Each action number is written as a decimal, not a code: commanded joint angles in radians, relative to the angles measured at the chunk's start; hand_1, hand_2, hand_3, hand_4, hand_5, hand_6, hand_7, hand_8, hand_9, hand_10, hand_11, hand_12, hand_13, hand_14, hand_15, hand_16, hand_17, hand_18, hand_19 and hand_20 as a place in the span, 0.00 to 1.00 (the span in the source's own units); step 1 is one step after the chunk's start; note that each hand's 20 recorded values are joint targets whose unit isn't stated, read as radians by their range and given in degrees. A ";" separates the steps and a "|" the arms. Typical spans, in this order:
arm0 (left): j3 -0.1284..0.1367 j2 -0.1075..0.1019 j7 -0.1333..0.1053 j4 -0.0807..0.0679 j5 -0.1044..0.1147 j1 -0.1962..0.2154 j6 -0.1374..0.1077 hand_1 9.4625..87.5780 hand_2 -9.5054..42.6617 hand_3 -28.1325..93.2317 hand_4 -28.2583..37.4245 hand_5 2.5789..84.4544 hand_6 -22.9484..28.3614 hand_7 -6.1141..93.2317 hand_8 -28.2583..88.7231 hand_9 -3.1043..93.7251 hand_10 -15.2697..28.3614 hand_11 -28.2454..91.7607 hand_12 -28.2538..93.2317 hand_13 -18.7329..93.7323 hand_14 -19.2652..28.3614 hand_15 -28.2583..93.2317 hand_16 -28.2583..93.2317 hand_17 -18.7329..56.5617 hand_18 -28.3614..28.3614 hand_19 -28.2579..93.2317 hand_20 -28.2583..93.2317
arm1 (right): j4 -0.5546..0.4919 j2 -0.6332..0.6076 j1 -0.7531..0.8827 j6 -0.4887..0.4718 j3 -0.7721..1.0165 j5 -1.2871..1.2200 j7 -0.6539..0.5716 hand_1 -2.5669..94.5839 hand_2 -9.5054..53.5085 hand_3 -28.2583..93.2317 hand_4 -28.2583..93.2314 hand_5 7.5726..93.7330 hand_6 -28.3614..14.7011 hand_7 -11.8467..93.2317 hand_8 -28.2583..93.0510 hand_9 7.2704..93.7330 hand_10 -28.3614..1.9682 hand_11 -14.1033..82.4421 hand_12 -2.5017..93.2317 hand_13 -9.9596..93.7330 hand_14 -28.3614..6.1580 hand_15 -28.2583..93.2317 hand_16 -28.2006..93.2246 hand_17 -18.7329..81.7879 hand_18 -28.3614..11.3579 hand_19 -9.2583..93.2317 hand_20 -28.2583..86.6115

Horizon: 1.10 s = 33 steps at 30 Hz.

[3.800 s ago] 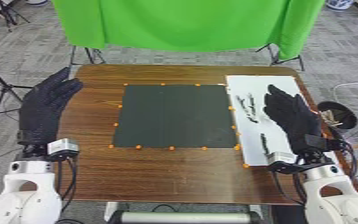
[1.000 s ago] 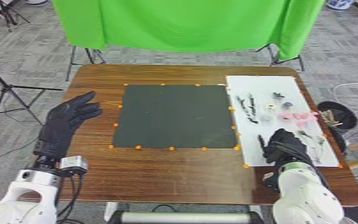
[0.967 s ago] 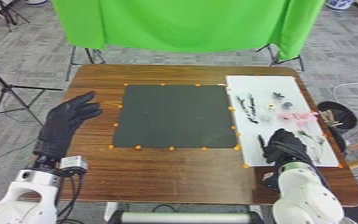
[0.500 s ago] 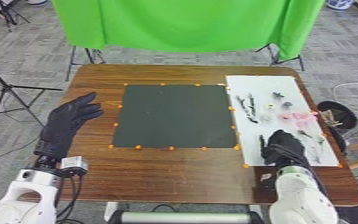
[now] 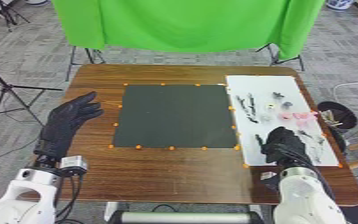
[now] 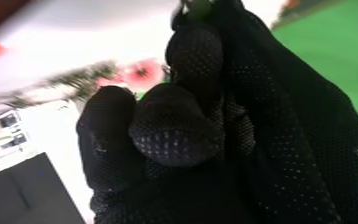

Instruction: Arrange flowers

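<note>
Black fabric with little dots covers the right hand (image 5: 286,145), which is over the near end of the white sheet (image 5: 260,85), toward the tabletop's near right corner. Its fingers are curled and pinch a thin green stem (image 5: 259,139). The left hand (image 5: 62,120), in a black glove too, is by the tabletop's left edge, let go and loosely bent, with nothing in it.

The white sheet is long and flat, along the tabletop's right edge. On it are two dark, bumpy twigs (image 5: 253,107), one small pale yellow flower (image 5: 270,106), two little grey-green sprigs (image 5: 278,95) and soft pink flowers (image 5: 302,118), too bunched to count.

One flat, dark, rectangular mat (image 5: 175,115) lies in the middle of the shiny brown wood tabletop (image 5: 158,175), with orange dots around it. One round black bucket (image 5: 337,115) of sticks stands beside the right edge. Behind hangs a smooth green cloth (image 5: 189,25), over grey carpet (image 5: 189,59).
</note>
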<state>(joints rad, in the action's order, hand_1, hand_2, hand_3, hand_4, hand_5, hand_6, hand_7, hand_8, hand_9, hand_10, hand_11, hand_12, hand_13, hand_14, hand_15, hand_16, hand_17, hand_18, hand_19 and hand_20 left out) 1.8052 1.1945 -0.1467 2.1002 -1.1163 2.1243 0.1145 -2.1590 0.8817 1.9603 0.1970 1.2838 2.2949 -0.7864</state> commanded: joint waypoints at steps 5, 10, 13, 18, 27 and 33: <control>0.009 -0.069 0.000 -0.035 0.035 -0.011 -0.023 0.13 0.15 0.77 0.00 0.52 0.51 0.14 0.20 0.49 0.68 0.37 0.33 0.50 0.80 0.41 0.23 0.38 0.70 0.28 0.38 | -0.061 -0.031 -0.093 0.089 -0.008 -0.108 0.035 0.62 0.00 0.74 0.36 0.72 0.55 0.63 0.33 0.91 0.56 0.44 0.67 0.96 0.77 0.76 0.51 0.87 0.50 1.00 0.66; 0.017 -0.145 -0.034 -0.107 0.097 -0.035 -0.110 0.12 0.16 0.77 0.00 0.53 0.51 0.15 0.20 0.49 0.68 0.37 0.33 0.50 0.79 0.40 0.22 0.38 0.70 0.28 0.38 | -0.034 -0.029 -0.227 0.110 -0.102 -0.189 0.044 0.62 0.00 0.73 0.36 0.72 0.55 0.63 0.32 0.91 0.55 0.44 0.67 0.96 0.77 0.76 0.51 0.87 0.51 1.00 0.66; 0.021 -0.190 -0.050 -0.164 0.114 -0.056 -0.161 0.11 0.17 0.77 0.00 0.54 0.50 0.15 0.20 0.50 0.68 0.37 0.33 0.50 0.79 0.40 0.22 0.38 0.69 0.28 0.38 | -0.006 -0.022 -0.349 0.113 -0.189 -0.220 0.052 0.62 0.00 0.73 0.37 0.72 0.55 0.63 0.32 0.91 0.55 0.44 0.66 0.97 0.78 0.76 0.51 0.88 0.53 0.99 0.65; 0.011 -0.227 -0.066 -0.226 0.135 -0.084 -0.238 0.10 0.17 0.78 0.00 0.55 0.50 0.16 0.19 0.51 0.68 0.38 0.32 0.51 0.78 0.40 0.22 0.38 0.69 0.27 0.38 | 0.074 0.024 -0.567 0.107 -0.353 -0.260 0.084 0.62 0.00 0.73 0.37 0.72 0.55 0.63 0.32 0.91 0.56 0.44 0.66 0.97 0.79 0.75 0.51 0.89 0.54 0.99 0.65; -0.024 -0.215 -0.064 -0.266 0.131 -0.083 -0.245 0.09 0.16 0.79 0.00 0.57 0.50 0.18 0.18 0.51 0.68 0.38 0.32 0.51 0.77 0.40 0.22 0.39 0.68 0.27 0.38 | 0.255 0.162 -0.806 0.111 -0.587 -0.291 0.108 0.62 0.00 0.73 0.38 0.72 0.54 0.64 0.31 0.91 0.56 0.44 0.66 0.98 0.79 0.75 0.51 0.89 0.54 0.99 0.64; -0.026 -0.227 -0.092 -0.290 0.135 -0.088 -0.278 0.08 0.15 0.80 0.00 0.57 0.49 0.18 0.18 0.51 0.67 0.38 0.32 0.51 0.76 0.40 0.22 0.39 0.68 0.26 0.38 | 0.310 0.227 -0.889 0.113 -0.680 -0.410 0.133 0.62 0.00 0.73 0.38 0.72 0.54 0.64 0.31 0.91 0.56 0.44 0.66 0.98 0.79 0.74 0.51 0.89 0.55 0.99 0.64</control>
<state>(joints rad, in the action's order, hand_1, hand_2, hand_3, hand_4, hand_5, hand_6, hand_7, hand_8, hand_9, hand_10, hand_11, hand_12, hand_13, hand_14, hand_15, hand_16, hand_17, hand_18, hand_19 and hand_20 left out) 1.7797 0.9650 -0.2207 1.8350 -0.9854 2.0263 -0.1343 -1.8606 1.0232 1.1672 0.3077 0.6671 1.9811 -0.6888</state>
